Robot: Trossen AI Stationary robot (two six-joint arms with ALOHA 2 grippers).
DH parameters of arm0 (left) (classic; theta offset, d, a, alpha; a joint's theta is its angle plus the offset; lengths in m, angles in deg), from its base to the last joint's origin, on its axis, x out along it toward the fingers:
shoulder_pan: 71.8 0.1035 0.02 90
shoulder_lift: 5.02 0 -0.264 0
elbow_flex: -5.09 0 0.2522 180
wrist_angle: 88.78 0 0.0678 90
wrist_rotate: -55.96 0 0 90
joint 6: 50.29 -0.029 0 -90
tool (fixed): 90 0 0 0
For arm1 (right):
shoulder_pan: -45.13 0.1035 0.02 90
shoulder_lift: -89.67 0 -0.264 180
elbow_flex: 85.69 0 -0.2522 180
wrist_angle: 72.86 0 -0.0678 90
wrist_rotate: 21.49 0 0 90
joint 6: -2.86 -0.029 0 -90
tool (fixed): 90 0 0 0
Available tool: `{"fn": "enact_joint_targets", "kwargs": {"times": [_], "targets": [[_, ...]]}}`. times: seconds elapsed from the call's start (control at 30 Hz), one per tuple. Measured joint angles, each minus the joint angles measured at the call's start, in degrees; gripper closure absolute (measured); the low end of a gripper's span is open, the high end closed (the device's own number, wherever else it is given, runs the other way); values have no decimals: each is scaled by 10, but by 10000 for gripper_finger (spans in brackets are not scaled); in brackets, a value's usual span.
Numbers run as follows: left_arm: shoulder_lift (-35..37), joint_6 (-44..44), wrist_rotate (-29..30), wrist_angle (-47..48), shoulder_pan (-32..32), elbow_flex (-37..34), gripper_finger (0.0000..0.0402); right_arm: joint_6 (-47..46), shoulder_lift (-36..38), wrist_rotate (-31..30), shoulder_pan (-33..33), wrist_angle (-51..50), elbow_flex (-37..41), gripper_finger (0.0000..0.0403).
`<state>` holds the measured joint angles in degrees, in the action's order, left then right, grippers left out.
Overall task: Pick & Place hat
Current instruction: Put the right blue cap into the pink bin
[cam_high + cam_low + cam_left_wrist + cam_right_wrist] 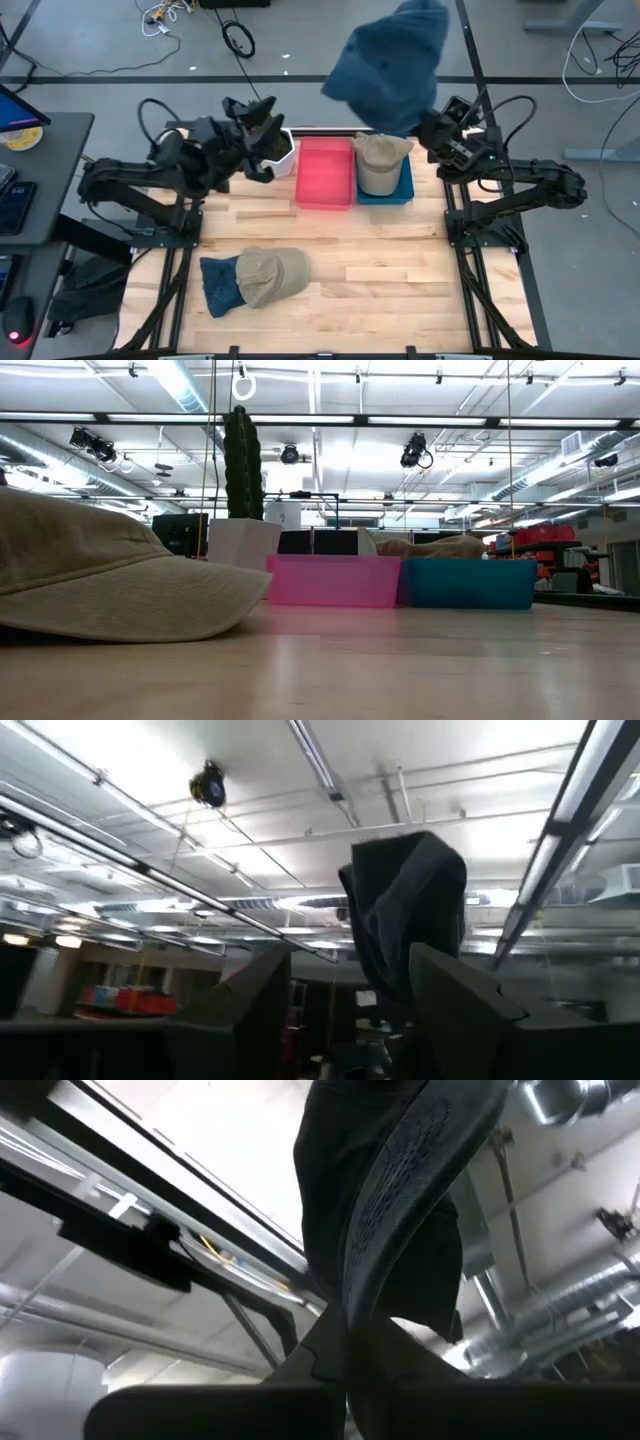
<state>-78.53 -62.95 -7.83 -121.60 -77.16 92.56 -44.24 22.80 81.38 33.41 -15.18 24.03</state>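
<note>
While the right pincer grips a blue hat aloft, the left pincer gapes above the wooden table.

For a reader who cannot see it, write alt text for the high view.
The right gripper holds a blue hat high above a blue bin containing a tan cap. Another tan cap lies on a blue hat near the table's front; the left gripper waits open.

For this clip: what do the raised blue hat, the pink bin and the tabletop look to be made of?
Blue hat held by the right gripper: soft woven fabric, matte; it droops and folds. Pink bin: likely plastic, translucent, with smooth, straight walls. Tabletop: light wood, apparently butcher-block; plank seams and grain show, with a faint sheen in the low view.
</note>
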Motion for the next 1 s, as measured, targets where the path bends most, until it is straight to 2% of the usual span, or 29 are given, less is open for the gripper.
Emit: {"fn": "enact_joint_targets", "kwargs": {"times": [0.23,0.5,0.73,0.87,1.0], "targets": [[-25,0,-37,0,17,0,187,28,0,-3,15,-70,0,397],[-23,7,-82,-4,27,0,128,54,0,-4,18,-114,0,397],[-34,167,-85,-9,40,-1,80,94,0,-4,18,-115,0,397],[-37,290,-85,-9,51,-1,76,109,0,-4,18,-120,0,397],[-48,330,-85,-10,56,0,78,119,0,-4,18,-144,0,397]]}}
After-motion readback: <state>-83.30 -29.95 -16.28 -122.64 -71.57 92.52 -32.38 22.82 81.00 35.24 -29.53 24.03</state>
